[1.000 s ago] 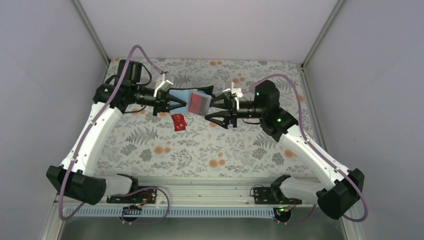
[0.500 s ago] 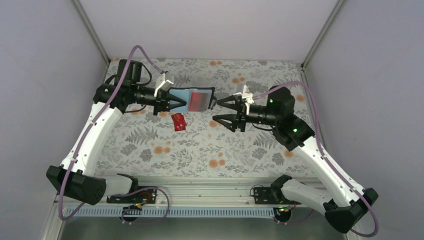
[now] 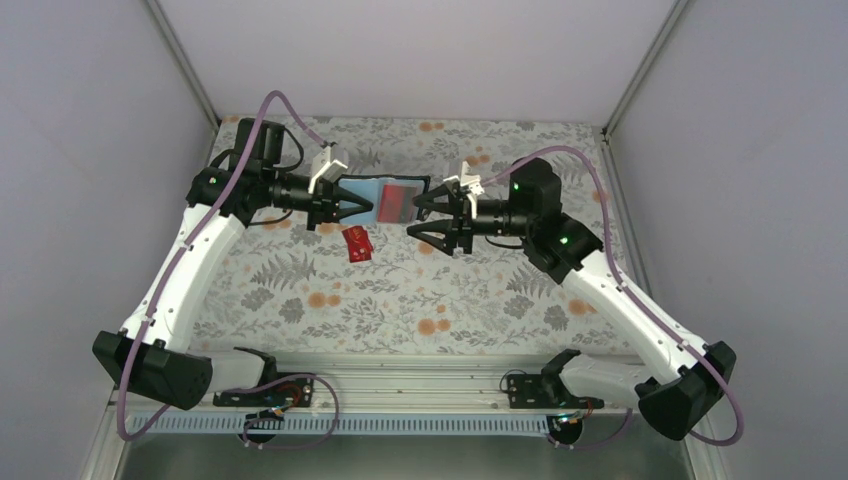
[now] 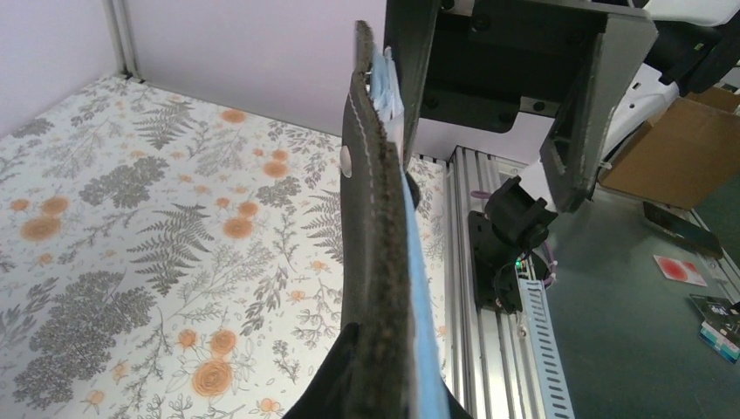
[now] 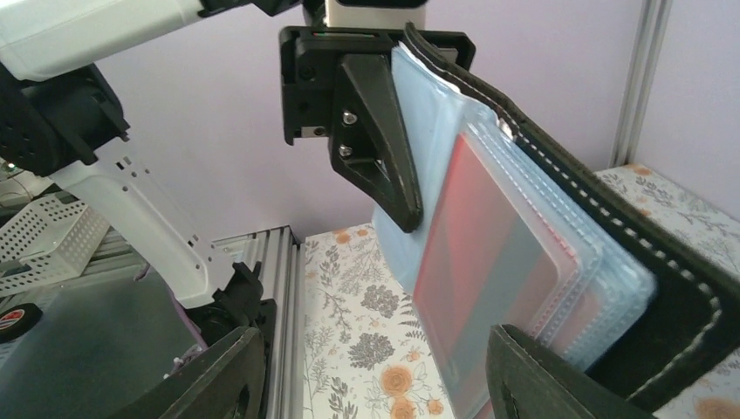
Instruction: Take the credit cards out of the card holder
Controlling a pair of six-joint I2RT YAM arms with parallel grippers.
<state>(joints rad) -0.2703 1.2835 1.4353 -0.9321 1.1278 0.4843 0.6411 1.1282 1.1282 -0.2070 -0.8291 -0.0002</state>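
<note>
My left gripper (image 3: 342,206) is shut on the left edge of the open black card holder (image 3: 392,200) and holds it above the table. Its light blue inner face and a red credit card (image 3: 402,197) in the clear sleeves face up. Another red card (image 3: 356,243) lies on the table below it. My right gripper (image 3: 422,212) is open at the holder's right edge. In the right wrist view the sleeves with red cards (image 5: 489,262) lie beside my right finger (image 5: 545,375). In the left wrist view the holder (image 4: 373,227) shows edge-on.
The floral tablecloth (image 3: 400,290) covers the table inside grey walls. An aluminium rail (image 3: 420,375) runs along the near edge by the arm bases.
My right gripper drew back to the right, then came back left to the holder's right edge, still open. The fanned sleeves have settled flatter. The left gripper and loose card have not moved.
</note>
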